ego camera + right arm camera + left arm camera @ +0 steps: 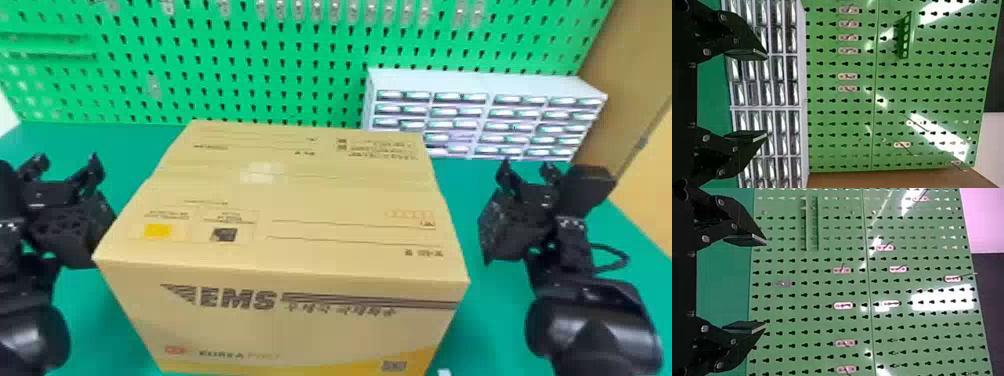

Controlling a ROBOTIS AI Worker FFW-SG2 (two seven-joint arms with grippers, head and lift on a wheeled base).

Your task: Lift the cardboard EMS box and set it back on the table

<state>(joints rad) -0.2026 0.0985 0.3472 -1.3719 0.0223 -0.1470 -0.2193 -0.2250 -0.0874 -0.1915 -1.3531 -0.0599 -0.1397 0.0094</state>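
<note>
The EMS box (300, 200) sits lower centre, apparently on the worktop (462, 192); the left tool (66, 160), centre left, and right tool (528, 164), centre right, stand open.

The cardboard EMS box (300, 210) sits on the green table (465, 195) between left pincer (67, 159) and right pincer (528, 165).

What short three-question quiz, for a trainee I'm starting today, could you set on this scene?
1. Multiple choice: where does the drawer cabinet stand?
A) On top of the EMS box
B) Behind the box, toward the robot's right
C) In front of the box, toward the robot's left

2. True or false: the left gripper and the right gripper are both open.

3. Fill in one colour: the pegboard behind the box is ____.

Key: 1. B; 2. true; 3. green
</note>
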